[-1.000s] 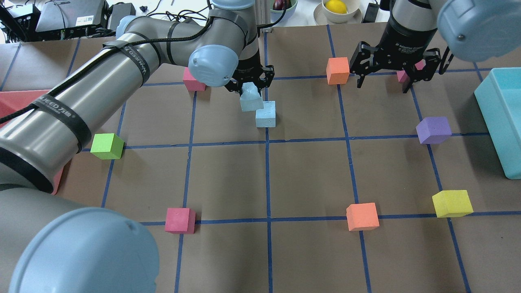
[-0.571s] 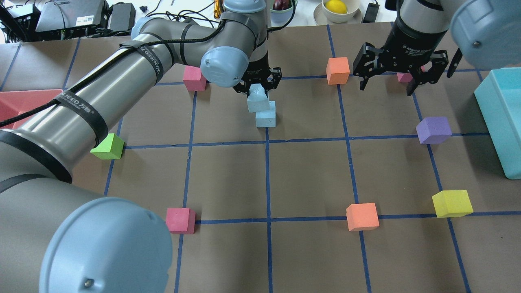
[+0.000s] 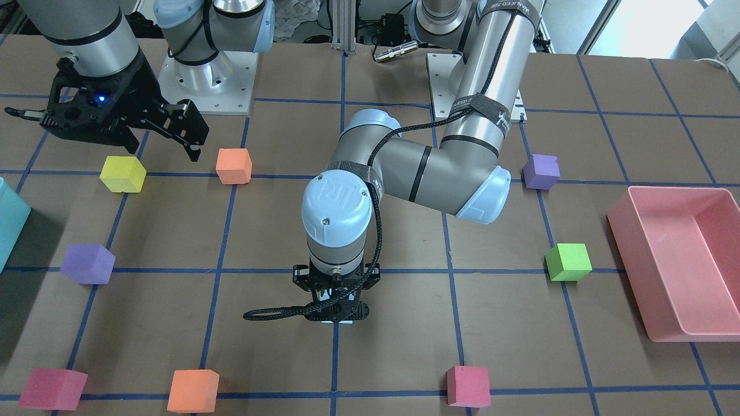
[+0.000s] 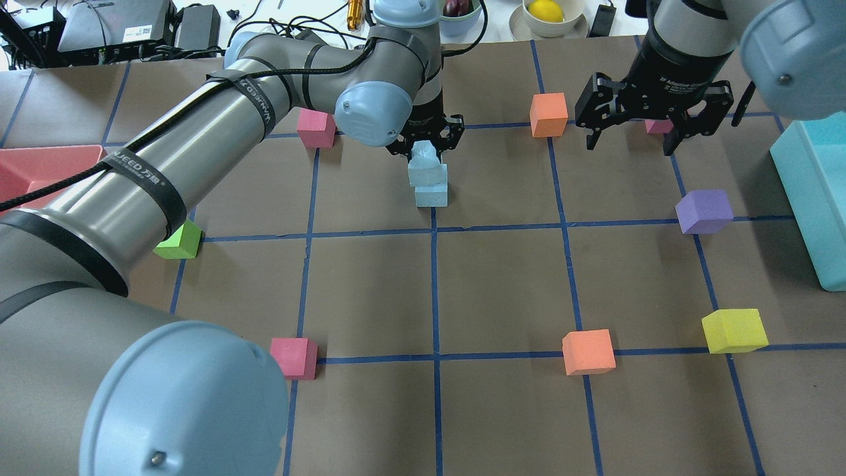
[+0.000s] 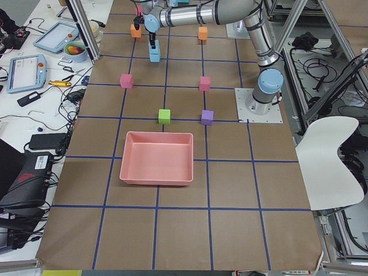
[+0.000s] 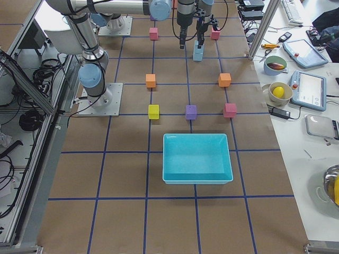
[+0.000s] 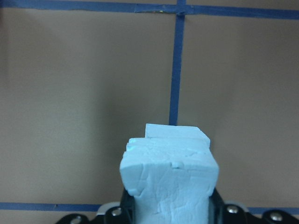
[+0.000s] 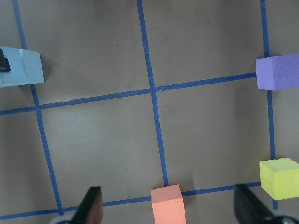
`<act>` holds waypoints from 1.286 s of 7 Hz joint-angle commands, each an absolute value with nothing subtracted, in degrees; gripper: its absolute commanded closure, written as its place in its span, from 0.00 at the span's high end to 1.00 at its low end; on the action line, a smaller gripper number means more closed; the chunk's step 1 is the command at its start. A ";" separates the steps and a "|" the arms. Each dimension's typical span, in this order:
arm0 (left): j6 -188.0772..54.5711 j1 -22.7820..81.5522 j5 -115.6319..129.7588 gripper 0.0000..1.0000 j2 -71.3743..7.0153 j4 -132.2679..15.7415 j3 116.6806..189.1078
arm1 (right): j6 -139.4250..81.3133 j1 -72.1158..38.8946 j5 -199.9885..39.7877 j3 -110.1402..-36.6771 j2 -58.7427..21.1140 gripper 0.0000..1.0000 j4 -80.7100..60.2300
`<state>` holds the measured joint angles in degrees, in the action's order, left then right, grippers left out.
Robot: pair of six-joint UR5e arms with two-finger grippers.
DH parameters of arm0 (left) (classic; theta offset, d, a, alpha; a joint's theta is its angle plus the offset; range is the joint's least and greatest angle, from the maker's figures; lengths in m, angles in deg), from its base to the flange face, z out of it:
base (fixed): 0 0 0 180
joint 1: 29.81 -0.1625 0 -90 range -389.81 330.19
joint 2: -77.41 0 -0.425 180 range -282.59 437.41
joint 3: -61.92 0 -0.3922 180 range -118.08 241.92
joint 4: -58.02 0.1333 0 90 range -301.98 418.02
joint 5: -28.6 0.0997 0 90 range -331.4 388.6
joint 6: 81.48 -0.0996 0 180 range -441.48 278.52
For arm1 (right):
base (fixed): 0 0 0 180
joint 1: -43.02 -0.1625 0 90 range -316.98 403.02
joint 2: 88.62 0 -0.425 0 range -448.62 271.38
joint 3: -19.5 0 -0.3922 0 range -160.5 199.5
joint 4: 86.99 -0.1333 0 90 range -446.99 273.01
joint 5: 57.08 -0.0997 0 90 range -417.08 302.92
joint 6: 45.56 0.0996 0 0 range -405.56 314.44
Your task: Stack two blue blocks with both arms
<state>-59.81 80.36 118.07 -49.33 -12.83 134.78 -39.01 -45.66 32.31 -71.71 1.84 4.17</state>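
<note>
My left gripper [image 4: 427, 142] is shut on a pale blue block [image 4: 424, 168] and holds it over the second blue block [image 4: 431, 196], which stands on the table near a tape crossing. The held block sits slightly to the left of the lower one. I cannot tell whether they touch. In the left wrist view the held block [image 7: 170, 179] fills the jaws, and only the far edge of the lower block [image 7: 175, 131] shows. My right gripper [image 4: 629, 145] is open and empty, off to the right near an orange cube [image 4: 548, 114].
A teal bin [image 4: 816, 198] stands at the right edge and a pink bin [image 3: 676, 260] on the left side. Purple [image 4: 704, 211], yellow [image 4: 733, 330], orange [image 4: 588, 352], pink [image 4: 315, 128] and green [image 4: 180, 242] cubes lie around.
My left gripper has carried the blue block to the right, from beside the lower block to over it. My right arm has drifted slightly right and back, still open.
</note>
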 commanded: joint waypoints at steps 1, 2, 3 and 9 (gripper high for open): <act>-60.30 80.41 118.51 0.00 -49.41 -12.82 134.70 | -39.05 -45.57 32.31 -73.22 3.05 1.00 4.24; -60.48 80.40 118.51 0.00 -49.41 -12.74 134.70 | -39.05 -45.49 32.22 -73.05 3.05 1.00 4.24; -60.22 80.40 118.25 0.00 -49.41 -12.56 134.70 | -39.05 -45.48 32.31 -73.22 2.96 1.00 4.24; -57.85 80.40 118.69 1.00 -50.20 -12.38 135.23 | -39.23 -45.57 32.31 -73.31 3.31 1.00 4.07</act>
<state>-59.03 80.40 118.66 -50.09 -12.44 135.13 -39.19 -45.51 32.28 -73.29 3.24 4.14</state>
